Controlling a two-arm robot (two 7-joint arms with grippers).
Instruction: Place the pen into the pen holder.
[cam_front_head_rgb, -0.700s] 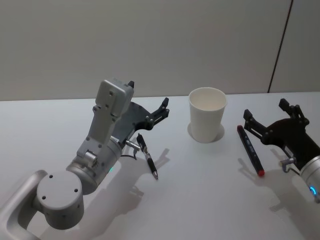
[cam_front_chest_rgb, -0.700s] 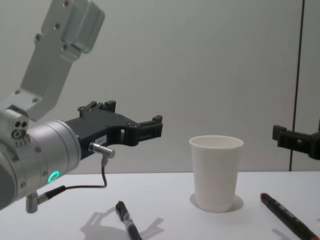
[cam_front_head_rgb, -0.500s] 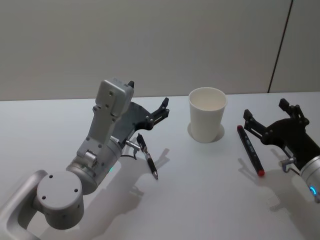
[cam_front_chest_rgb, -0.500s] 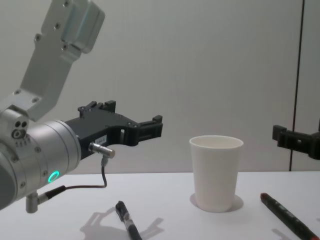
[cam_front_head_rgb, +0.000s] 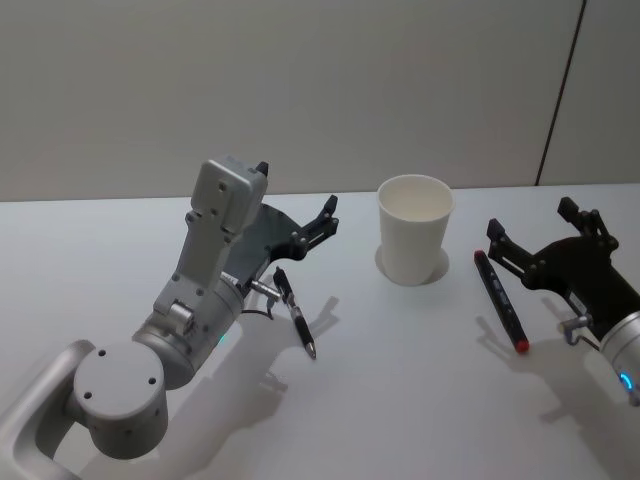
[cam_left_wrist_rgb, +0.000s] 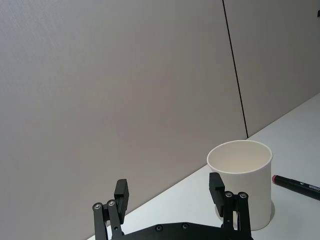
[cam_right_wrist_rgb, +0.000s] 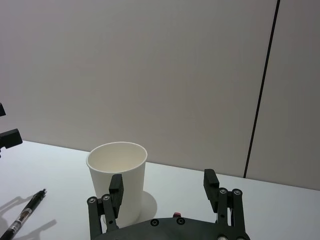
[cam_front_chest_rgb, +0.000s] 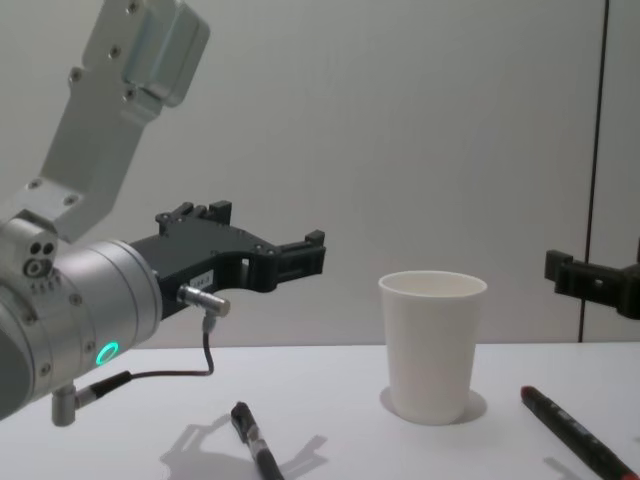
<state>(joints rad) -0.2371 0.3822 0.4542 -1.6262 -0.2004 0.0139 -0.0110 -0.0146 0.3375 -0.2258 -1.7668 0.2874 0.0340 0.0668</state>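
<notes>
Nothing has moved in the last moment. The left gripper (cam_left_wrist_rgb: 168, 186) hovers spread and empty above the slim black click pen (cam_front_head_rgb: 296, 312) on the white table (cam_front_head_rgb: 100, 240). The tapered white paper cup (cam_front_head_rgb: 414, 230) stands empty, the dark red-tipped marker (cam_front_head_rgb: 500, 300) beside it, the right gripper (cam_front_head_rgb: 531, 220) spread too. No grasp has begun.

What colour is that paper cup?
Plain white; the cup shows best in the chest view.

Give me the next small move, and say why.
Probably lower the left gripper, open and empty, toward the black pen lying on the table close beneath it. No pen is gripped yet and the pen holder stands empty. The right gripper, also open, hovers beside the red-tipped pen.
</notes>
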